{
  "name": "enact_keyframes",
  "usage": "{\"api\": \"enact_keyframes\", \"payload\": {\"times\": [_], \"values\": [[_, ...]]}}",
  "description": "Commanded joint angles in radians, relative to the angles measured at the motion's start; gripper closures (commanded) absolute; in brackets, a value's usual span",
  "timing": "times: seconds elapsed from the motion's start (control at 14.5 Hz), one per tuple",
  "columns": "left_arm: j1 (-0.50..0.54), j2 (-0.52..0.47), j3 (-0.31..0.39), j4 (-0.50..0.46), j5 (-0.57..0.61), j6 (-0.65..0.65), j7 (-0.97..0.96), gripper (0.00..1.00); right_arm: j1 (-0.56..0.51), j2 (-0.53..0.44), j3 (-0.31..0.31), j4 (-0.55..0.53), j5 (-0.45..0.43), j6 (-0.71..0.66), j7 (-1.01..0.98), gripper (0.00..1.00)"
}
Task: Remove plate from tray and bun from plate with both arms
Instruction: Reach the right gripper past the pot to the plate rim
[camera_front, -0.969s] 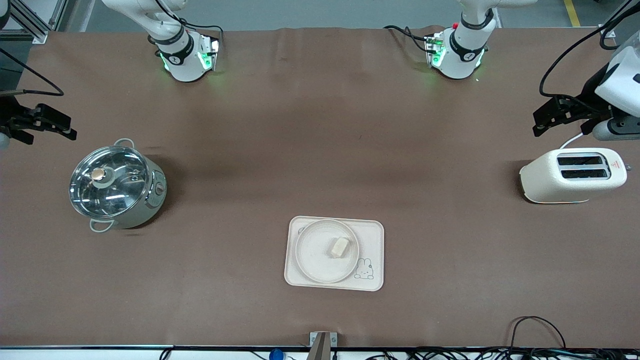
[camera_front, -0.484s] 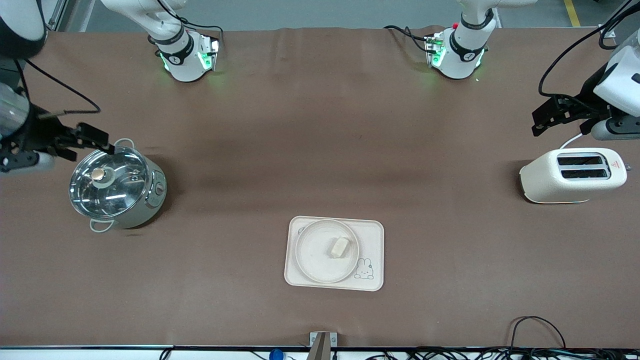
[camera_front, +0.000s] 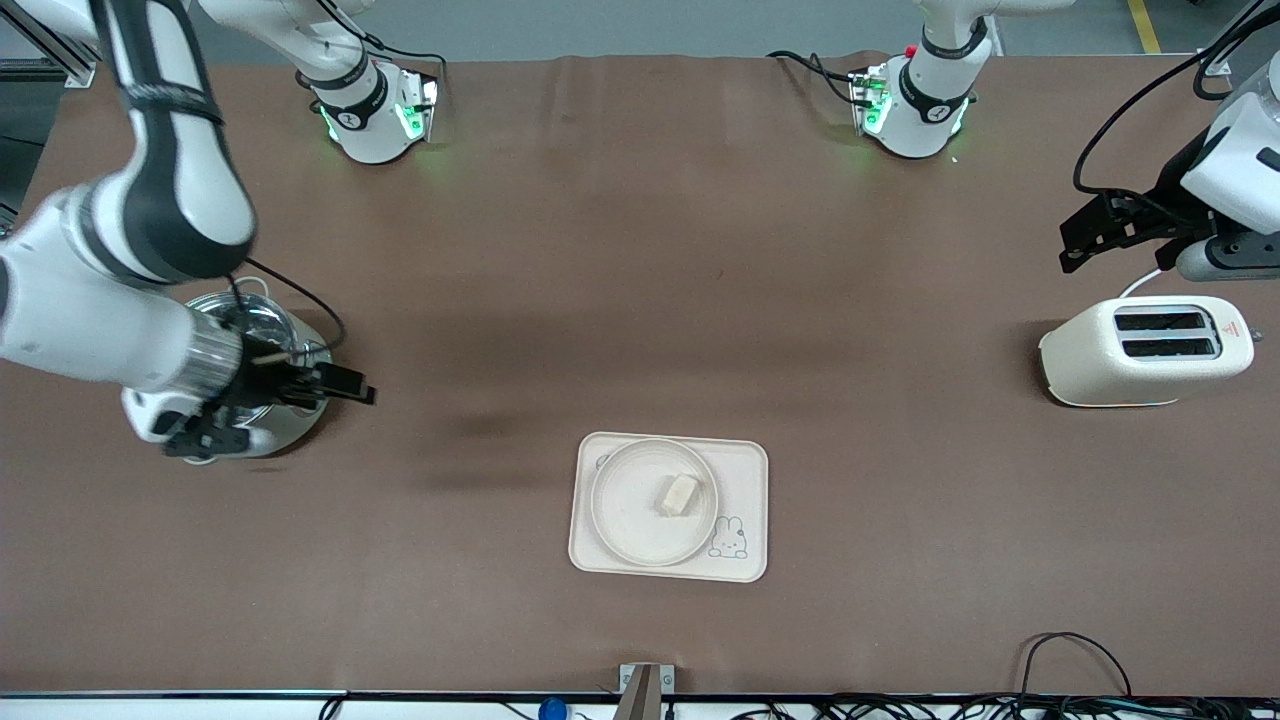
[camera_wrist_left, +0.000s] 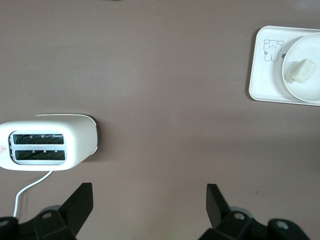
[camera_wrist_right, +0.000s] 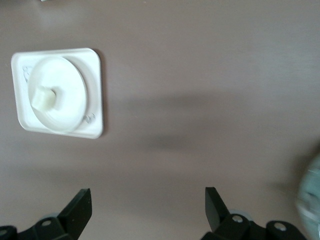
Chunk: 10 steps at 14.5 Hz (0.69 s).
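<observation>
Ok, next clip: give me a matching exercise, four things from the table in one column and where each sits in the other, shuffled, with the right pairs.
Things:
1. bun
2. plate
3. toaster
4. pot

Places:
A. at the left arm's end of the table
B. on the tray
C. on the plate
D. under the right gripper, at the right arm's end of the table

Pairs: 1-C, 2-B, 3-A, 4-D
</observation>
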Motion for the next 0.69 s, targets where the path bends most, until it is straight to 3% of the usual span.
{"api": "enact_keyframes", "payload": {"times": [0.0,0.21,0.62], "values": [[0.009,0.004,-0.002,0.014,-0.013,0.0,0.011,0.0,0.077,0.106,-0.006,0.015,0.089,0.128,0.039,0.0],[0.008,0.004,-0.002,0.014,-0.015,0.0,0.013,0.0,0.165,0.256,-0.006,0.074,0.189,0.256,0.134,0.0],[0.004,0.004,-0.002,0.014,-0.015,0.0,0.013,0.0,0.291,0.543,-0.006,0.376,0.186,0.365,0.265,0.04]]}}
